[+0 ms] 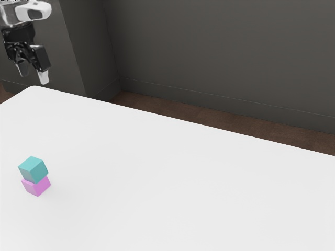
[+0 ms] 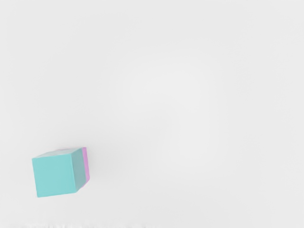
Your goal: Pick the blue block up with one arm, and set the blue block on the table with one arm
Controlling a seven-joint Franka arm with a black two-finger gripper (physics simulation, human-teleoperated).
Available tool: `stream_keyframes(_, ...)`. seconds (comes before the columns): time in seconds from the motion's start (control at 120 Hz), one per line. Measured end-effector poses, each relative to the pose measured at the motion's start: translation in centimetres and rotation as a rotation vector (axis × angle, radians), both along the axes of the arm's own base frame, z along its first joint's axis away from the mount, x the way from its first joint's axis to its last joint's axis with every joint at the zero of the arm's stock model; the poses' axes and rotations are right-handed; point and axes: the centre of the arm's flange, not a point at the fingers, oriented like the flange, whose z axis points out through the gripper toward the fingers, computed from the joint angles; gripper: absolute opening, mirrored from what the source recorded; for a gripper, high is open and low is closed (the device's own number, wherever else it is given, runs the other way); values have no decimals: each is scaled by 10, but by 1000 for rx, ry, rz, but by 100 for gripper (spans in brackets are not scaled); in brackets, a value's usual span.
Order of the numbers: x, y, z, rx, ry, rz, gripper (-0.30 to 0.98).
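Observation:
My gripper [image 1: 33, 74] is high at the upper left of the exterior view, its two fingers apart and nothing between them. The teal-blue block [image 1: 32, 170] rests on top of a pink block [image 1: 36, 186], slightly turned relative to it, well below my hand. Seen from the wrist, the blue block [image 2: 53, 175] covers most of the pink block [image 2: 86, 164], of which a thin strip shows. The stack stands on the white table [image 1: 172, 183], and neither block touches my gripper.
The table's far edge runs from the exterior view's upper left down to its right. Beyond it lie a brown floor [image 1: 209, 116] and dark grey walls [image 1: 220, 52].

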Motion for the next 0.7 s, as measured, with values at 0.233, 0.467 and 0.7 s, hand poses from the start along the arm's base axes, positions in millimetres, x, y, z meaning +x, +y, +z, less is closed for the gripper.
stream_keyframes(0.233,7,3,-96,-10,73,88,69)
stream_keyframes(0.467,-27,18,-218,35,41,95,69)
stream_keyframes(0.7,-38,83,-252,88,-66,93,69)
